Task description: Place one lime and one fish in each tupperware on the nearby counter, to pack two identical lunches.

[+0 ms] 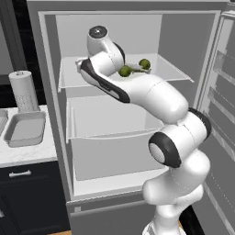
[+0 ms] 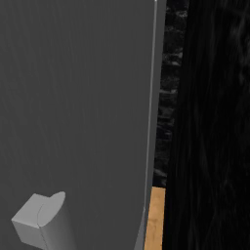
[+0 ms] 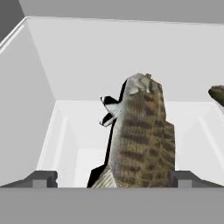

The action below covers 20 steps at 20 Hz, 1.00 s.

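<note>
In the hand view a brown, scaly fish (image 3: pixel 141 135) lies on the white fridge shelf (image 3: pixel 78 157), running away from the camera. My gripper (image 3: pixel 114 180) is open around its near end, and the fish sits closer to the right fingertip (image 3: pixel 186 179) than to the left one. The edge of another fish (image 3: pixel 217 94) shows at the far right. In the left base view two limes (image 1: pixel 125 71) (image 1: pixel 144 64) rest on the upper fridge shelf beside my arm (image 1: pixel 151 92). A grey tupperware (image 1: pixel 13 137) stands on the white counter (image 1: pixel 27 155) at left. Part of a second tupperware (image 1: pixel 2 120) shows at the picture's edge.
The fridge stands open, its door (image 1: pixel 222 105) swung out to the right of my arm. A paper towel roll (image 1: pixel 23 91) stands behind the tupperware. Shelf walls (image 3: pixel 26 100) close in on the left and back. The right base view faces the grey door (image 2: pixel 73 107) and its handle (image 2: pixel 41 222).
</note>
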Available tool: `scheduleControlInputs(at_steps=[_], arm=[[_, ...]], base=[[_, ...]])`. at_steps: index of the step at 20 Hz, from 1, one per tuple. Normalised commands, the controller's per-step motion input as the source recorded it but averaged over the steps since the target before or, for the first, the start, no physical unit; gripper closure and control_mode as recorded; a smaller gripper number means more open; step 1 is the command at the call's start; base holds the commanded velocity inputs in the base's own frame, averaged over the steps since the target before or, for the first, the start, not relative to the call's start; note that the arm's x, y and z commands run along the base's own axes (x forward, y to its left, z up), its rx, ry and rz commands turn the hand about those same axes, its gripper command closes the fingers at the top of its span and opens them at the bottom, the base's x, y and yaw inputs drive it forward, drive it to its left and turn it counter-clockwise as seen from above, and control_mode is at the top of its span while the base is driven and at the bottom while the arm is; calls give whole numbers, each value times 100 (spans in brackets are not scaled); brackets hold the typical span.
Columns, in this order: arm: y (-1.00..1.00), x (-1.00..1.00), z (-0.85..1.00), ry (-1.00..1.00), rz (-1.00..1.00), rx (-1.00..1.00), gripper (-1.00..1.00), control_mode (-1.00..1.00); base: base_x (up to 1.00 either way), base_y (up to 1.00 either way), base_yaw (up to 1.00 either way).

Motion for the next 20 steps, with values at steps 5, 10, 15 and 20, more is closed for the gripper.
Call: scheduleControlInputs(at_steps=[5,10,15,20], arm=[[14,52,-20,0,0,0,-100,-100],[-1,23,-45,0,0,-2,100,-100],[-21,-7,-53,-6,0,-2,100,-100],[-25,-49,-41,-14,0,-1,100,-100]], base=[[0,0,0],[0,0,0],[0,0,0],[0,0,0]])
